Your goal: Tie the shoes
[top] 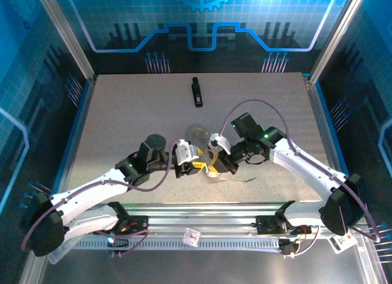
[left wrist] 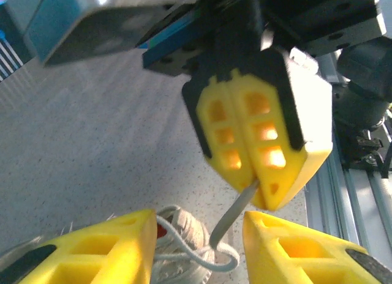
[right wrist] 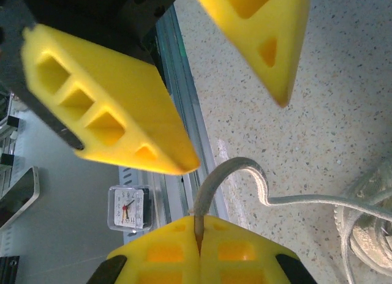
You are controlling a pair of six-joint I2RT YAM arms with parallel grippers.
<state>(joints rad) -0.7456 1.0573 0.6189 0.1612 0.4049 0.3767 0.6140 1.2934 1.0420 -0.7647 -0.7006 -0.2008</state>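
Note:
The off-white sneaker point(top: 207, 168) lies at the table's middle, mostly covered by both grippers. In the left wrist view its laced top point(left wrist: 184, 238) with a bit of red lining shows between my open left gripper point(left wrist: 199, 235) fingers. My right gripper point(left wrist: 257, 186) hangs just above, shut on a pale lace point(left wrist: 236, 213) that drops to a loop on the shoe. In the right wrist view the right gripper point(right wrist: 199, 226) pinches the lace point(right wrist: 233, 171), which arches over towards the shoe point(right wrist: 367, 229). The left gripper point(right wrist: 239, 134) stands open above the lace, not touching it.
A slim black bar point(top: 196, 92) lies at the far middle of the table. A lace end point(top: 240, 180) trails to the right of the shoe. A small clock point(right wrist: 127, 206) sits on the metal rail point(top: 202, 226) at the near edge.

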